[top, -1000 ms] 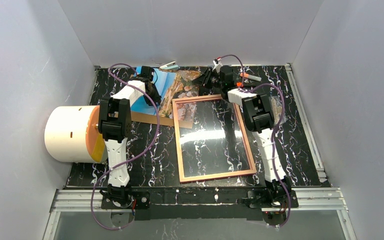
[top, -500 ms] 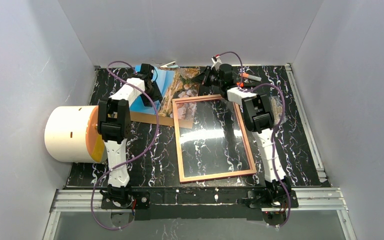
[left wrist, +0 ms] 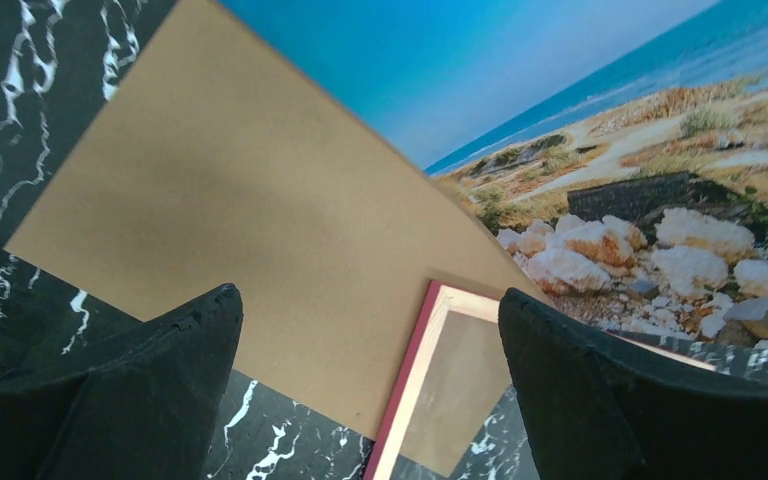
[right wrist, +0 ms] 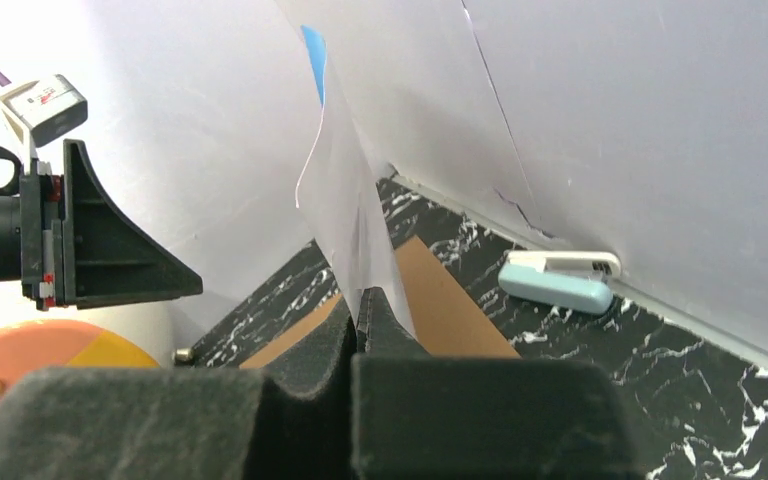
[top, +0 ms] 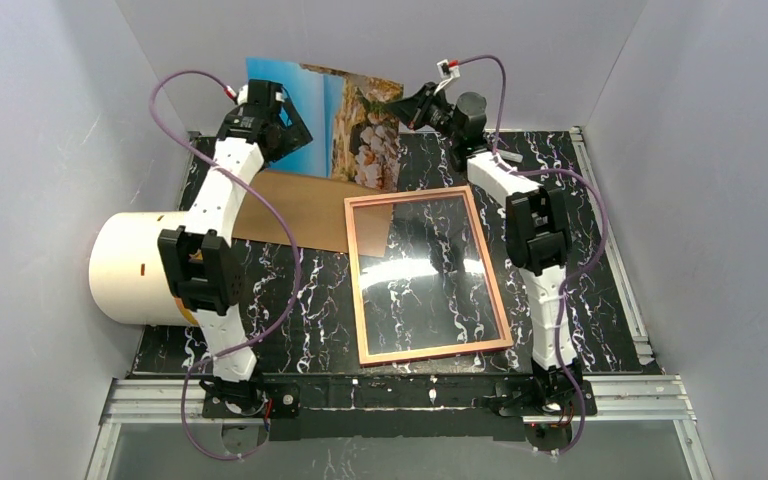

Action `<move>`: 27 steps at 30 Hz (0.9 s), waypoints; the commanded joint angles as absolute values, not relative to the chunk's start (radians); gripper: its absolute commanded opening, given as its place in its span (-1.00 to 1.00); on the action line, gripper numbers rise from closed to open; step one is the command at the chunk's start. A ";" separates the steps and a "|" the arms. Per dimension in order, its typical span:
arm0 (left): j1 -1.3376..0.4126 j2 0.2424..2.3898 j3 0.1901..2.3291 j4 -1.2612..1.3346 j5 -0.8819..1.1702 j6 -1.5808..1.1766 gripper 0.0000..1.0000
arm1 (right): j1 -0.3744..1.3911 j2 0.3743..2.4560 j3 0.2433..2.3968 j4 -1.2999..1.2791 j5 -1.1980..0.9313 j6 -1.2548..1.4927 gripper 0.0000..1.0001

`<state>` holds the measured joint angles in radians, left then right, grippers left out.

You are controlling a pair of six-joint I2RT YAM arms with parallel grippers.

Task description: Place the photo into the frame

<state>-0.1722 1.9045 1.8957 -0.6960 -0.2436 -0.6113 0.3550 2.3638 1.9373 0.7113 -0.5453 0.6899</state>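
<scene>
While the right gripper [top: 405, 105] clamps the photo [top: 345, 110] by its right edge, the sheet stands upright at upper centre of the top view, apart from the frame [top: 355, 280] flat mid-picture; left gripper [top: 285, 125] gapes; a one-edge hold may let the thin print flop or slip; a second ago it lay flat over the cardboard backing board [top: 290, 205], now uncovered.
</scene>
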 commanded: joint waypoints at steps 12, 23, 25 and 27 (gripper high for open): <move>-0.104 1.586 1.924 -0.647 -0.164 -0.660 0.97 | 0.367 1.813 1.705 0.334 -0.296 0.667 -0.97; -0.086 1.546 1.815 -0.646 0.199 -0.790 0.97 | 0.398 1.499 1.472 0.019 -0.270 0.651 -0.97; -0.086 1.546 1.790 -0.640 0.224 -0.798 0.97 | 0.397 1.460 1.468 -0.042 -0.241 0.620 -0.97; -0.086 1.543 1.768 -0.640 0.245 -0.810 0.97 | 0.398 1.428 1.470 -0.068 -0.228 0.592 -0.97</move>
<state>-0.0933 1.5616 1.8027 -0.6441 0.1352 -0.7742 0.4019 1.5242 1.4597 0.0063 -0.2886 0.6430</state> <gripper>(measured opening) 0.983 0.032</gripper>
